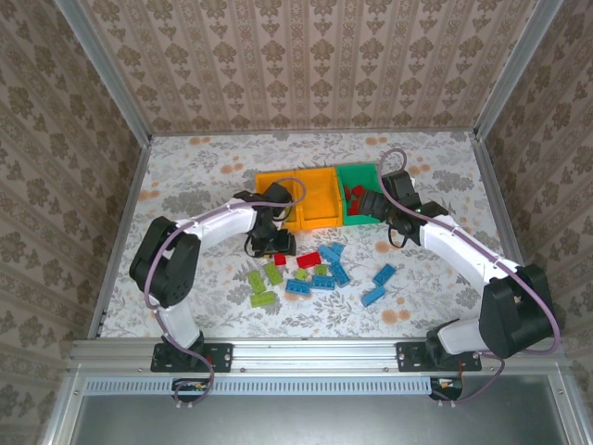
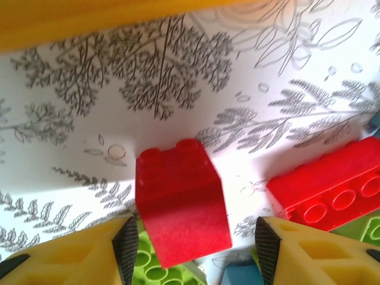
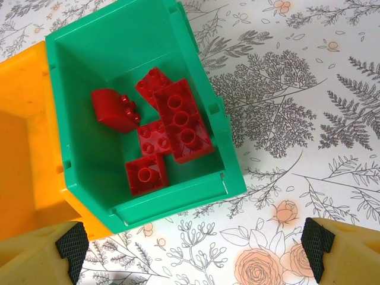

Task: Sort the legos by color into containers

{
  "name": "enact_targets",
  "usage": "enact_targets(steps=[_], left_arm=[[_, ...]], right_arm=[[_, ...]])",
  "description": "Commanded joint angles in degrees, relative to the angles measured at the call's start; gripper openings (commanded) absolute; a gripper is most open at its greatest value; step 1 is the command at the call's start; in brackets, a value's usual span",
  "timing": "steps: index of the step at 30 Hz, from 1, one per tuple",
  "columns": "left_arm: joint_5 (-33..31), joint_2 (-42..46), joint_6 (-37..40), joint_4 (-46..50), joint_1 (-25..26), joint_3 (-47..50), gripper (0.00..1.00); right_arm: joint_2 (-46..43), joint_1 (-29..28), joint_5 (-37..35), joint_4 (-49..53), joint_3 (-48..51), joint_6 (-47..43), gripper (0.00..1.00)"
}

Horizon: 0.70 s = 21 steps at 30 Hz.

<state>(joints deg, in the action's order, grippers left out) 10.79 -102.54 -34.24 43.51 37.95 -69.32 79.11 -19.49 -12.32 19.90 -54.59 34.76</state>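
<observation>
Top external: seeing three bins in a row at mid-table: left orange bin (image 1: 271,178), second orange bin (image 1: 320,199), then green bin (image 1: 357,169) on the right. Loose legos scattered on the table (image 1: 195,176) just in front: red (image 1: 308,260), blue (image 1: 384,273), lime (image 1: 263,298). Left gripper (image 1: 271,243) low at the left end of that pile, close to the orange bins. Right gripper (image 1: 375,206) over the green bin's near edge.

Left wrist: fingers (image 2: 126,249) parted, flanking a small red brick (image 2: 181,205) with a gap on each side, so not pinching it. Brick tilted, lower end over a lime brick (image 2: 154,270). Longer red brick (image 2: 329,190) just to the right.

Right wrist: spread wide, holding nothing. Counting five red bricks (image 3: 178,122) inside the green bin, with an orange bin flush against its left side.
</observation>
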Motion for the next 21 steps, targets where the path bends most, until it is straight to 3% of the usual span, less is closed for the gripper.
enact_targets(steps=[1,7,15,21], left_arm=[[-1.4,-2.0,1.3,1.7,0.7,-2.7,0.56],[-2.0,-3.3,2.0,2.5,1.1,-2.5,0.48],[-7.1,-4.0,3.7,5.3,3.0,-4.1,0.46],[-7.2,-5.1,4.4,5.2,3.4,-4.9,0.42]], right_arm=[[-1.5,0.3,-1.4,0.5,1.1,0.9,0.96],[-2.0,0.3,-1.8,0.5,1.8,0.8,0.96],[-1.4,0.3,-1.7,0.1,1.5,0.6,0.97],[-1.3,0.3,-1.7,0.4,1.5,0.6,0.97]])
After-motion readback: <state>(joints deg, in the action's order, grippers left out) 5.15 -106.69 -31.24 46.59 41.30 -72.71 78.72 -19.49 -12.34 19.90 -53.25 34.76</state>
